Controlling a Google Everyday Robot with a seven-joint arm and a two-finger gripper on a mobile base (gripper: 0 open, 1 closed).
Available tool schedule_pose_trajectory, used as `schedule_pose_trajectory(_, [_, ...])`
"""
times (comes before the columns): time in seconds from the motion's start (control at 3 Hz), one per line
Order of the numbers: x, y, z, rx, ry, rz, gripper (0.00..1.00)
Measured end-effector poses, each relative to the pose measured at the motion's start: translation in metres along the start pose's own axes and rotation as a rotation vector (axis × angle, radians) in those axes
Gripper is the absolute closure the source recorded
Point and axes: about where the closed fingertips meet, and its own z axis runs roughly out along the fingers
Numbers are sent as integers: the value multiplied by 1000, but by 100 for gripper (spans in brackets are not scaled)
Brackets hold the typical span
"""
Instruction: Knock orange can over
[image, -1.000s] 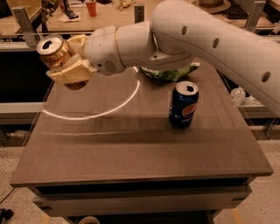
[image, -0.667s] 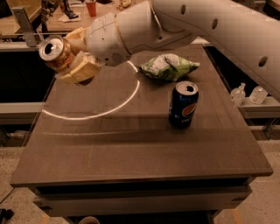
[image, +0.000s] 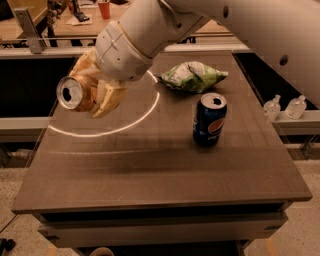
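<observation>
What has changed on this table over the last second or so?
The gripper, closed around the orange can, has carried it lower in the picture and slightly right, toward the camera. The can is tipped sideways, and its silver top now faces us more squarely. The arm has swung aside, uncovering the green chip bag. The blue Pepsi can and the bag stayed put on the table.
</observation>
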Motion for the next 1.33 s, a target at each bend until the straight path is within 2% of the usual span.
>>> schedule_pose_trajectory(0.33, [10, 15, 2, -61, 122, -23, 100])
schedule_pose_trajectory(0.67, [14, 17, 1, -67, 149, -29, 100])
schedule_pose_trajectory(1.0, [16, 19, 9, -116, 224, -39, 100])
schedule_pose_trajectory(1.33, [1, 35, 33, -274, 372, -105, 100])
